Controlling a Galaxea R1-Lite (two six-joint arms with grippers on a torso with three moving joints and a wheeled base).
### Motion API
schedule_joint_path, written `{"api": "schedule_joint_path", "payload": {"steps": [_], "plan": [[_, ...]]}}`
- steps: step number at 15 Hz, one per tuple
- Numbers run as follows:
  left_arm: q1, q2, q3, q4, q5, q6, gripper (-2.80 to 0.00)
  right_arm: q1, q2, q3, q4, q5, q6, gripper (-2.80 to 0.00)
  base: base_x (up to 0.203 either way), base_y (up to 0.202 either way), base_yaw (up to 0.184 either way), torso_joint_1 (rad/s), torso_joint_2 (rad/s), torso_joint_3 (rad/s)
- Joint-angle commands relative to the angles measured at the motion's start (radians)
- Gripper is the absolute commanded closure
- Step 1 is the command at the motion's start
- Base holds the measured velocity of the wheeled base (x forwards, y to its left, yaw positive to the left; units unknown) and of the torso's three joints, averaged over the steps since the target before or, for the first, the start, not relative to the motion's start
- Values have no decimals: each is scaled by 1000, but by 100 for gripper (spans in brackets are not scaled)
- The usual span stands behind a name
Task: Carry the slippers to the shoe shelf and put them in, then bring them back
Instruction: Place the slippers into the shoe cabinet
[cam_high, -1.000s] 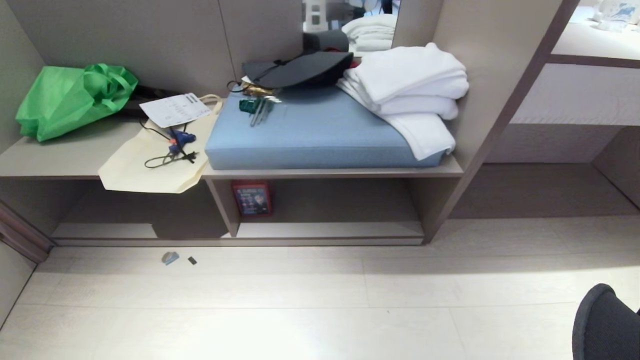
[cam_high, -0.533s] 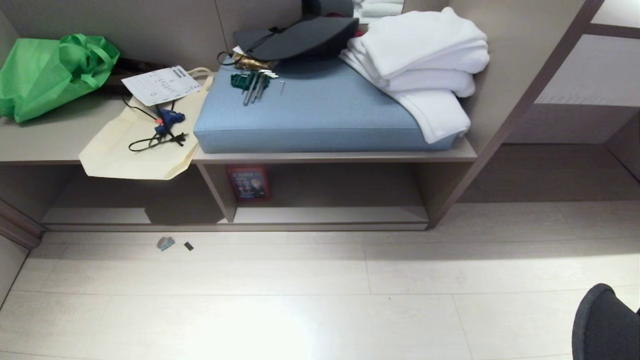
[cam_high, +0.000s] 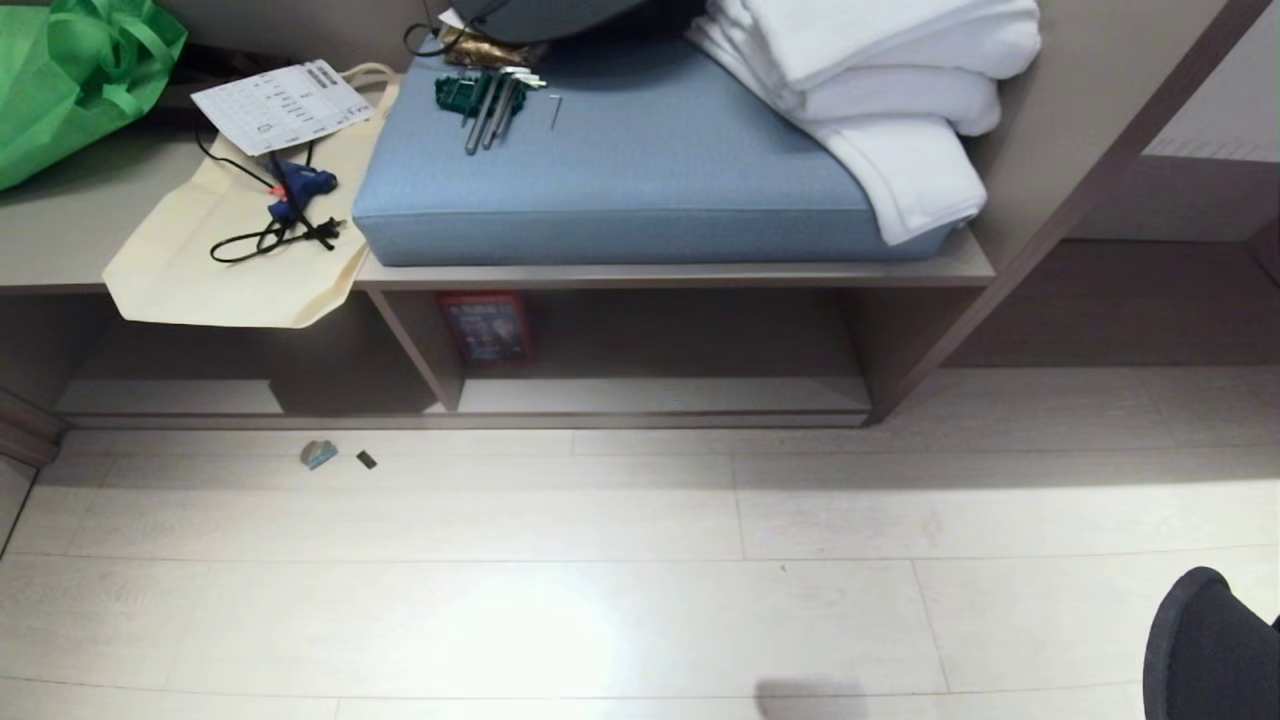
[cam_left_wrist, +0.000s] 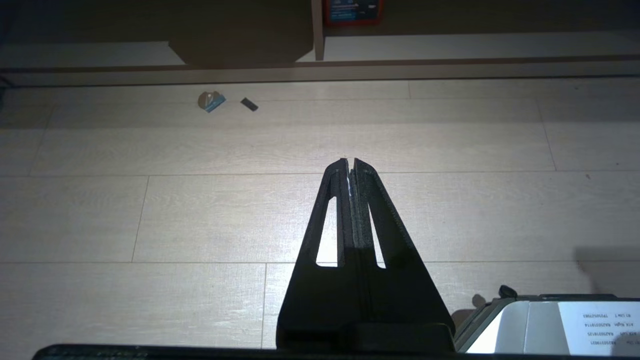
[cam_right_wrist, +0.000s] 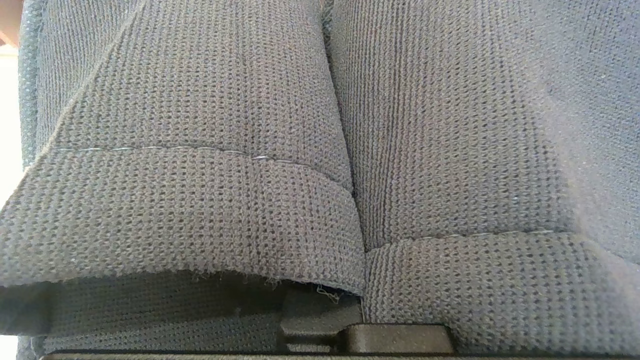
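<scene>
Pale wood floor (cam_high: 500, 620) before low taupe shoe shelf (cam_high: 660, 395); red box (cam_high: 485, 325) stands beside its divider. Bench above carries blue cushion (cam_high: 640, 170), white towels (cam_high: 900, 90), cream bag (cam_high: 220, 250), green bag (cam_high: 70, 80). Left gripper (cam_left_wrist: 350, 165) hangs over floor, fingers pressed together, empty. Slippers (cam_right_wrist: 320, 150) fill right wrist view, dark knit straps side by side; right gripper fingers pinch them. Slipper edge shows at head view's lower right corner.
</scene>
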Motion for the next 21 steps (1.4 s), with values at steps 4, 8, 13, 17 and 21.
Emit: {"api": "schedule_joint_path", "payload": {"steps": [4,8,13,17,21], "plan": [[0,1,0,0,0,0,0,0,1,0,0,-1,0,0,0,0,0,4,5,-199],[0,1,0,0,0,0,0,0,1,0,2,1,1,0,0,0,0,4,2,-194],[0,1,0,0,0,0,0,0,1,0,0,1,1,0,0,0,0,6,3,-200],[-1,1,0,0,0,-1,0,0,1,0,0,1,0,0,0,0,0,-2,1,-202],[0,1,0,0,2,0,0,0,1,0,0,-1,0,0,0,0,0,4,2,-197]]}}
